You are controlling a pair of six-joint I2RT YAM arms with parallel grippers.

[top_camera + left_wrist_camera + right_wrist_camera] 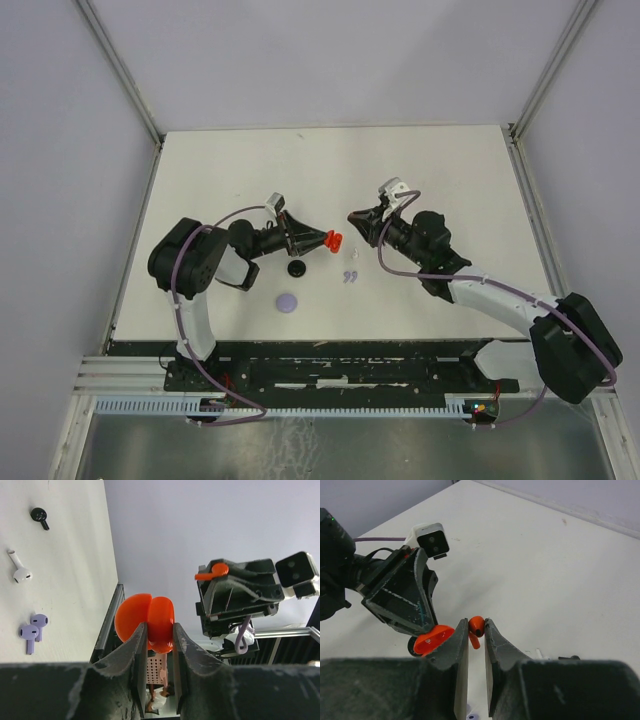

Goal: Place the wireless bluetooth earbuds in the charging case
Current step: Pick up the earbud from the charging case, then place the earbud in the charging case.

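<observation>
The right end effector (475, 624) is clenched on a red earbud (477, 626), held just beside the open red case (134, 615). The case is gripped by the left end effector (160, 630) above the desk (450, 180). Insertion is judged to be in hand. Next the earbud must be lined up over the case's open half, whose facing is perhaps not clearly seen.

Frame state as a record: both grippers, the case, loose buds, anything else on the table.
left gripper: shut on red charging case, held off the table, looks open
right gripper: shut on red earbud, close to the case, not in it
loose earbuds: lavender pair, one white earbud, one black earbud, all on the table
other items: black disc, lavender disc
</observation>
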